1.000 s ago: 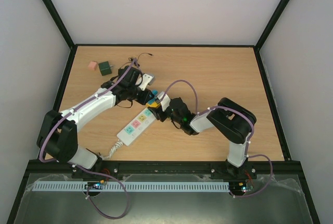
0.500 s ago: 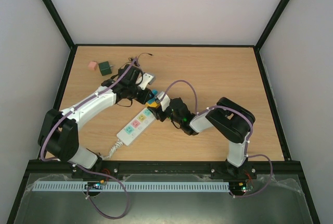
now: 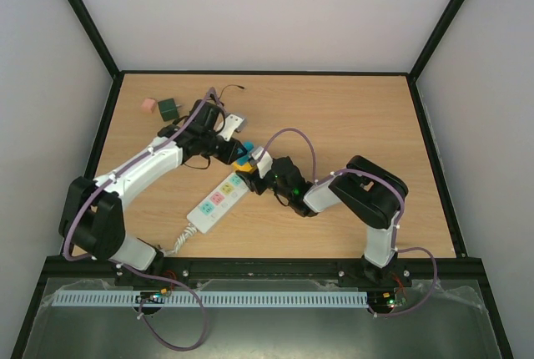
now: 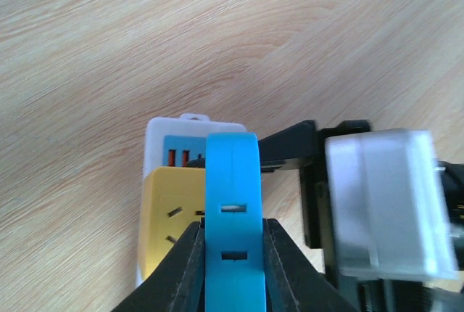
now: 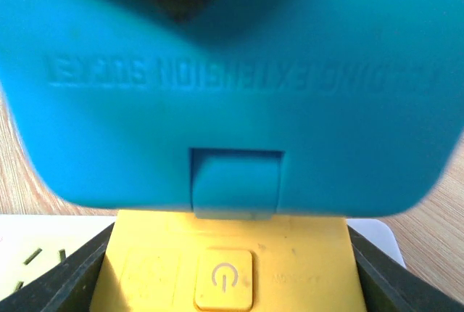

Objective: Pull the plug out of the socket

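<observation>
Left wrist view, left pincer (image 4: 232, 248) clamped on blue plug (image 4: 230, 174), prongs hidden, right pincer (image 5: 230, 272) gripping socket (image 5: 301, 248)

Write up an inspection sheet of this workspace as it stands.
Surface: light wooden table.
Job's things: blue plug upright over a yellow socket block at the end of the white power strip; whether its pins are out cannot be told.
Clutter: pink block and green block at the far left corner.
Grippers: left gripper shut on the plug; right gripper shut on the yellow socket block.
Cables: white cord coiled near the left base; thin black wire beyond the left wrist; purple cables along both arms.
Surroundings: white walls, black frame; nothing else seen.
</observation>
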Available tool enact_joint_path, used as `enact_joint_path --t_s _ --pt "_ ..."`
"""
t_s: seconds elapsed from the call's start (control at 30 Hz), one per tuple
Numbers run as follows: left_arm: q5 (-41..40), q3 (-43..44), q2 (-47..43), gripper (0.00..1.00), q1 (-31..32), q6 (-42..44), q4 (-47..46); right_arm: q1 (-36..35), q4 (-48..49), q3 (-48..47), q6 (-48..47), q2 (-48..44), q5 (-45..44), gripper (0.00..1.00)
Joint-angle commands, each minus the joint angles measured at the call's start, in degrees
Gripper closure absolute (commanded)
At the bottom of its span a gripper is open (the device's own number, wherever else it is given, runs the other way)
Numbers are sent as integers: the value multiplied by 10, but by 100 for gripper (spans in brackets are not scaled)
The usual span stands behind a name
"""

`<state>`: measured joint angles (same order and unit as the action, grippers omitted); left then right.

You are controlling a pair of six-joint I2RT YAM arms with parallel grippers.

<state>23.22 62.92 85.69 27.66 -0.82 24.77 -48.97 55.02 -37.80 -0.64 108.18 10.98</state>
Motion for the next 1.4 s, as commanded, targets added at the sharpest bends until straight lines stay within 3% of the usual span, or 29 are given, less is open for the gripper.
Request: enact_joint_path --t_s 0.0,0.2,0.33,0.43,0.57,0.8,1.1,1.37 --pt "48 21 -31 97 -2 -11 -13 2 -88 12 -20 38 -32 82" --pt "46 16 -36 97 -15 -10 -12 2 -88 15 -21 36 -32 81" --pt "41 10 -44 97 -28 -9 -12 2 -91 12 -22 30 -28 73" --pt "49 4 -51 97 -39 -8 -13 2 -96 9 -26 19 -24 58" --pt "71 -11 -68 97 -57 -9 -15 2 -107 3 -41 -10 -13 28" --pt "123 -41 -113 98 -101 -10 -24 2 -131 -12 -61 -70 7 1" --pt "221 -14 -148 97 -152 32 10 9 -222 -57 -75 -161 44 2" --pt "275 4 -202 97 -195 30 0 81 -407 -154 1 -223 197 2"
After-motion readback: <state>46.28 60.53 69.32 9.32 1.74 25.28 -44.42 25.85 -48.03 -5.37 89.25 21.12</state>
